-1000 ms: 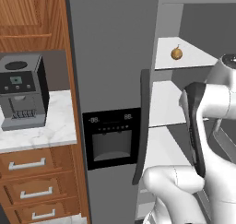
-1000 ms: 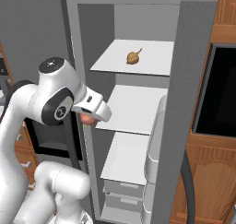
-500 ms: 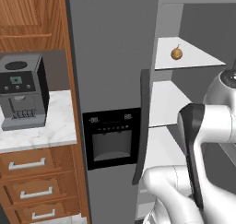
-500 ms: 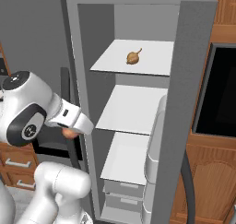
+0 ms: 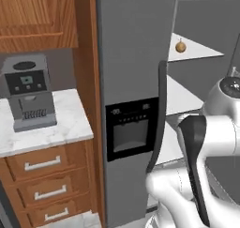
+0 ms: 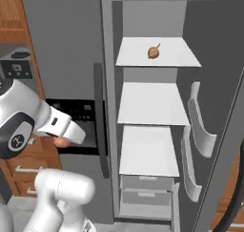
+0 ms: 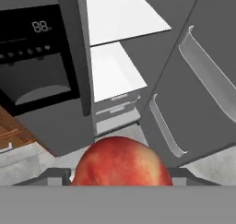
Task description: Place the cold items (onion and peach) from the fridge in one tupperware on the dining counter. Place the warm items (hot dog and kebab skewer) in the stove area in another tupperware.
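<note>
My gripper (image 6: pixel 66 137) is shut on the peach (image 7: pixel 120 162), a red-orange fruit that sits low in the hand view between the fingers. In the right base view the peach (image 6: pixel 59 142) peeks out under the white hand, in front of the fridge's closed left door. The brown onion (image 6: pixel 153 52) lies on the top fridge shelf (image 6: pixel 181 59), far above and to the right of the gripper. The left base view shows the onion (image 5: pixel 180 46) too. The tupperware, hot dog and kebab skewer are out of view.
The fridge's right door (image 6: pixel 214 131) stands open with bins on its inside; white shelves and drawers (image 6: pixel 147 197) lie below the onion. The closed left door carries a dispenser panel (image 5: pixel 131 126) and a long handle (image 6: pixel 99 111). A coffee machine (image 5: pixel 28 98) stands on the marble counter.
The arm has swung left and down with the peach, away from the open fridge shelves to in front of the closed left door. The onion has stayed put.
</note>
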Controlling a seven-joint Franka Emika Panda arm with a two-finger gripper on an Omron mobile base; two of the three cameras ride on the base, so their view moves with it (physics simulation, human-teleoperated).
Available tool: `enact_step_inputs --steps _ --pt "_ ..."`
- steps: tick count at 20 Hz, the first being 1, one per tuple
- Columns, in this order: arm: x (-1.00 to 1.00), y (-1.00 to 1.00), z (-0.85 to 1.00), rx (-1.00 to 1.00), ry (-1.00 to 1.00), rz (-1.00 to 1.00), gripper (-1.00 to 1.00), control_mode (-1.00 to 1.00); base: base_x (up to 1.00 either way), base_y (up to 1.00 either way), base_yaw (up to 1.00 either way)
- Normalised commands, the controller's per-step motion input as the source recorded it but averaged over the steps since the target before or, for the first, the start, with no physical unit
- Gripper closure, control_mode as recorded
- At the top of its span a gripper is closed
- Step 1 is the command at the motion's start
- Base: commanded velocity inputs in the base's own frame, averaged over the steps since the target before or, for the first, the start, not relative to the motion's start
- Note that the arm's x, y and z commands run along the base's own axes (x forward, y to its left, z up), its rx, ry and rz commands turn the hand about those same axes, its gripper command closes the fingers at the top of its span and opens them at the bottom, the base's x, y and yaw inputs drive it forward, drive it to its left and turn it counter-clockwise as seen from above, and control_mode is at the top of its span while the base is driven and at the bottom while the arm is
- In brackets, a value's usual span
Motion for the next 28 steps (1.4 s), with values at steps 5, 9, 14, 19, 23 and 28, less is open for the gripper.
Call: enact_step_inputs --steps 5,9,14,19,23,28 --pt "0.0 0.0 0.0 0.0 0.0 0.0 1.0 1.0 -0.71 0.33 -0.93" --pt "0.0 0.0 0.0 0.0 0.0 0.0 1.0 1.0 -0.63 0.33 -1.0" --pt "0.0 0.0 0.0 0.0 0.0 0.0 1.0 1.0 -0.63 0.32 -1.0" --pt "0.0 0.0 0.0 0.0 0.0 0.0 1.0 1.0 -0.49 0.23 -1.0" --pt "0.0 0.0 0.0 0.0 0.0 0.0 1.0 1.0 -0.35 0.06 -1.0" --pt "0.0 0.0 0.0 0.0 0.0 0.0 1.0 1.0 -0.16 -0.08 -0.96"
